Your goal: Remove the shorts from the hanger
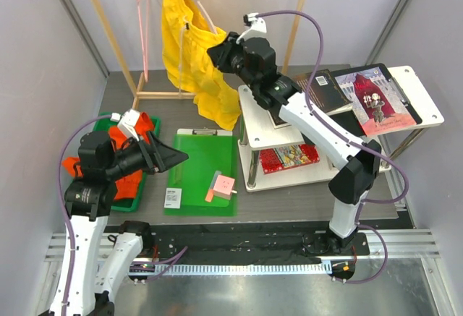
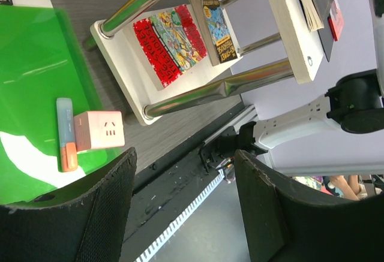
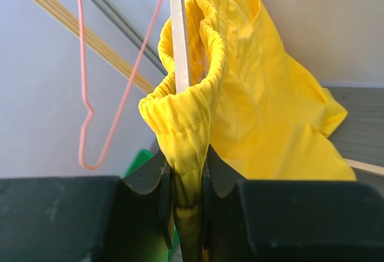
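Note:
The bright yellow shorts (image 1: 187,48) hang bunched on a pale hanger (image 1: 197,3) at the wooden rack. My right gripper (image 1: 221,54) reaches up to them. In the right wrist view it (image 3: 184,169) is shut on the gathered waistband of the yellow shorts (image 3: 270,112), right below the hanger's pale bar (image 3: 178,34). The orange-red shorts (image 1: 124,158) lie crumpled in a green bin (image 1: 139,193) at the left, under my left arm. My left gripper (image 1: 177,155) is open and empty by the clipboard's left edge; its fingers (image 2: 108,214) stand wide apart.
An empty pink wire hanger (image 1: 141,12) hangs on the wooden rack (image 1: 108,30). A green clipboard (image 1: 202,175) carries a pink cube (image 1: 224,184). A white two-tier shelf (image 1: 249,124) with books stands right of centre, beneath my right arm.

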`<state>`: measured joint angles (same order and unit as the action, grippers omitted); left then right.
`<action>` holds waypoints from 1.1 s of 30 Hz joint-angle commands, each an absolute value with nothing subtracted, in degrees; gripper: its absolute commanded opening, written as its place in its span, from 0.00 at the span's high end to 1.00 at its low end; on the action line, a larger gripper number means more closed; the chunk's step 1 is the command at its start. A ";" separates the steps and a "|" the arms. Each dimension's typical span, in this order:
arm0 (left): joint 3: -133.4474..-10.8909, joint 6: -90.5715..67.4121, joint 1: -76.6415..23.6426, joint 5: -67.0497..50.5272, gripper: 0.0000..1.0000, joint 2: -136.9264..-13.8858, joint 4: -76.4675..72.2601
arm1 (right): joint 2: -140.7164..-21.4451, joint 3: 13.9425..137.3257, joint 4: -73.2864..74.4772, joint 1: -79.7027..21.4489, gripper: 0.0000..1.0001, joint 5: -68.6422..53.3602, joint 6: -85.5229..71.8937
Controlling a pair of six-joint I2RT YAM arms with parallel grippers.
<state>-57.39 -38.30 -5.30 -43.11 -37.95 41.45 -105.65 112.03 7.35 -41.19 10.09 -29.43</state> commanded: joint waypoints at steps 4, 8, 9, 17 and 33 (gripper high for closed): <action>-59.41 -37.18 -5.54 -43.86 0.34 -38.58 40.69 | -98.97 104.86 -16.07 -41.57 0.99 7.65 -41.92; -59.15 -37.18 -5.54 -43.51 0.34 -38.41 40.87 | -100.63 105.90 -21.00 -41.48 0.99 7.03 -47.01; -59.15 -37.26 -5.54 -43.51 0.34 -38.32 40.96 | -101.50 106.87 -21.79 -41.48 0.99 6.86 -49.37; -59.42 -37.00 -5.54 -42.45 0.34 -37.71 41.57 | -105.38 108.81 -30.32 -42.54 0.99 5.10 -58.35; -60.29 -35.77 -5.45 -42.10 0.34 -38.41 42.80 | -98.97 91.85 -48.43 -44.47 0.99 4.66 -63.20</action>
